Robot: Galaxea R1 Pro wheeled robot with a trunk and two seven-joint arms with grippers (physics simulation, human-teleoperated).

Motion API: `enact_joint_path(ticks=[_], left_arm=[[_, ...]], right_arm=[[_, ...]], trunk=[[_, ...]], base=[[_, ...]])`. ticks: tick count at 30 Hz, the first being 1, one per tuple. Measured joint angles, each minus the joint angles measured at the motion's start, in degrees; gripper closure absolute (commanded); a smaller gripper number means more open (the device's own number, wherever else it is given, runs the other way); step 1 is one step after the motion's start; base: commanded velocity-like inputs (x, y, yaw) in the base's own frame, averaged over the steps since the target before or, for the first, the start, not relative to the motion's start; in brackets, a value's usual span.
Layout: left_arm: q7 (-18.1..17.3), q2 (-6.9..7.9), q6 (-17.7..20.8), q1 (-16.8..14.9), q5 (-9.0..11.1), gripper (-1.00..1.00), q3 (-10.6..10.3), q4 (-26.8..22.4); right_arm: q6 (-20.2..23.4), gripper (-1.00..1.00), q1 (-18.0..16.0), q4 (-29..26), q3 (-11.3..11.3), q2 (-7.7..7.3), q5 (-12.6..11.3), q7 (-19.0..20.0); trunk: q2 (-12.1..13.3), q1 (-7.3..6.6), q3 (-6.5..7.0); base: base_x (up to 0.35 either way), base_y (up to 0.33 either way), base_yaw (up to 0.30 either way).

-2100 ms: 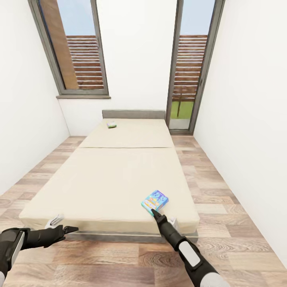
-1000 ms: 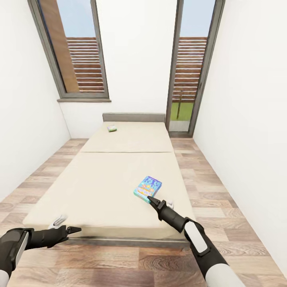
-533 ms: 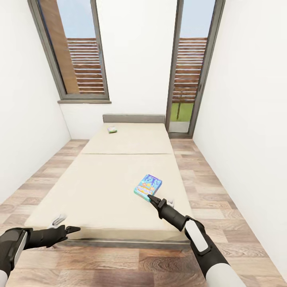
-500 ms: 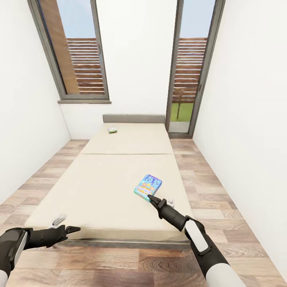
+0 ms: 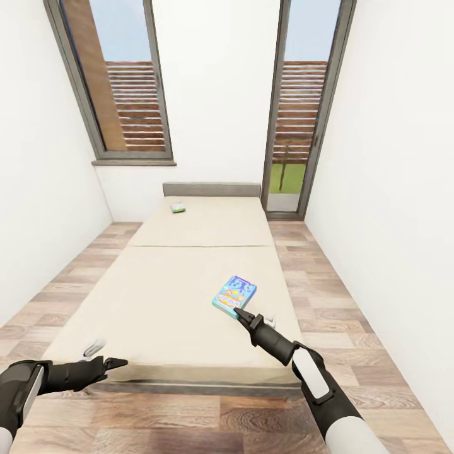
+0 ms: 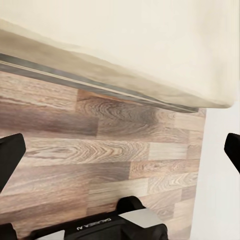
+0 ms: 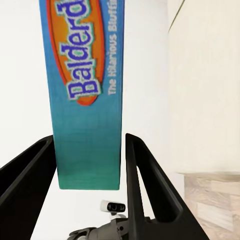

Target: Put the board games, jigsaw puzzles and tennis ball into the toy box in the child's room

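A blue board game [image 5: 235, 295] with "Balderdash" on its edge [image 7: 87, 100] hangs over the right foot end of the bed [image 5: 164, 290]. My right gripper [image 5: 243, 314] is shut on its near end, a finger [image 7: 145, 175] pressing each side. A second, pale green board game [image 5: 178, 207] lies near the grey headboard [image 5: 211, 189]. My left gripper [image 5: 106, 358] stands open at the bed's foot, left corner, with nothing between its fingers [image 6: 10, 155]. The table, toy box, jigsaw puzzles and tennis ball are out of view.
White walls [image 5: 391, 189] close in on both sides of the bed. Strips of wooden floor [image 5: 328, 296] run along each side and in front of the foot. A window [image 5: 123, 82] and a tall glass door [image 5: 296, 120] stand at the far end.
My right gripper has risen with the blue board game in it, away from the foot edge. The view has drawn back slightly from the bed. The left gripper has kept its pose.
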Motion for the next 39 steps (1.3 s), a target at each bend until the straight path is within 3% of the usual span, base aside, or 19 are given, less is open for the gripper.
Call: enact_joint_path(ticks=[39], left_arm=[[0.2,-0.11,0.1,0.0,0.0,-1.00,0.1,0.0]], right_arm=[[-0.3,1.00,0.0,0.1,-0.1,0.20,0.0,-0.1]], trunk=[[15.6,-8.57,7.01]], base=[[0.000,0.000,0.000]])
